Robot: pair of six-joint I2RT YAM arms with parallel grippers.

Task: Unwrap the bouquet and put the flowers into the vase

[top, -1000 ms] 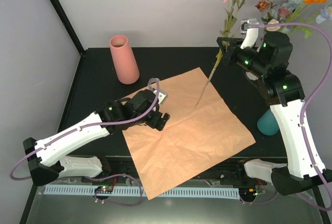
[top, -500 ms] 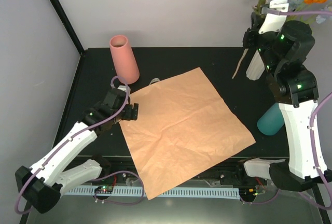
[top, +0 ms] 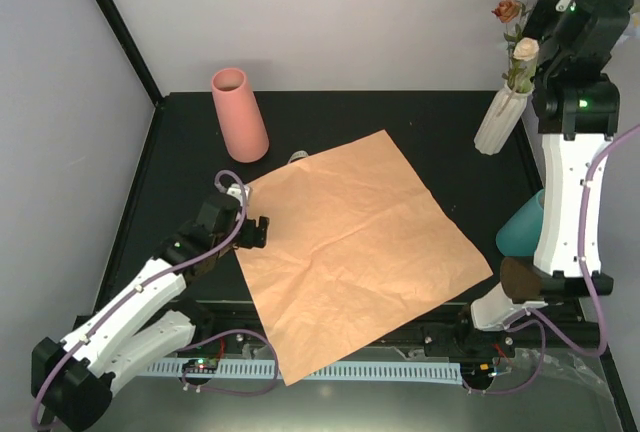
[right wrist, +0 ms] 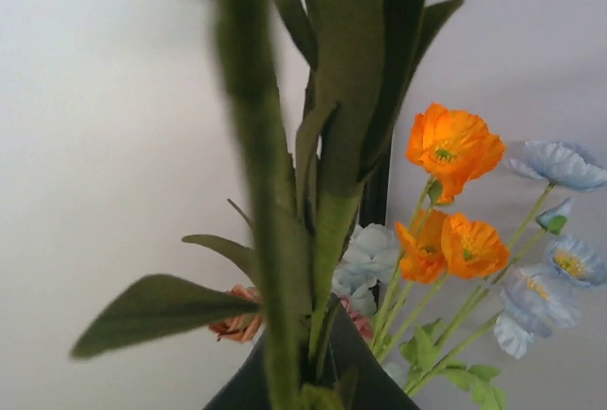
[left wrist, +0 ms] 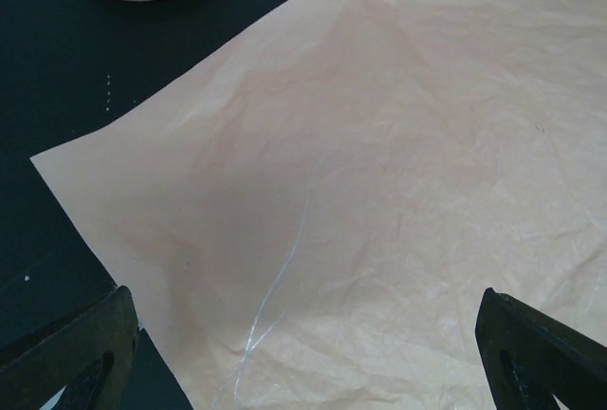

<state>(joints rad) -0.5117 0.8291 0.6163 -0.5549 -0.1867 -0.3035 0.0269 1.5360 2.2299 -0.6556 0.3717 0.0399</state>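
Peach paper lies flat mid-table, our left gripper spread wide at its left edge. Far right, our right gripper pinches a flower stem above the vase; we should feed it straight down, releasing only once seated.

A crinkled peach-orange paper sheet is seen spread flat on the black table. Thin-stemmed artificial flowers are stood in the ribbed white vase at the back right. The left gripper is held wide open at the sheet's left corner, near a smooth pink cylinder vase.
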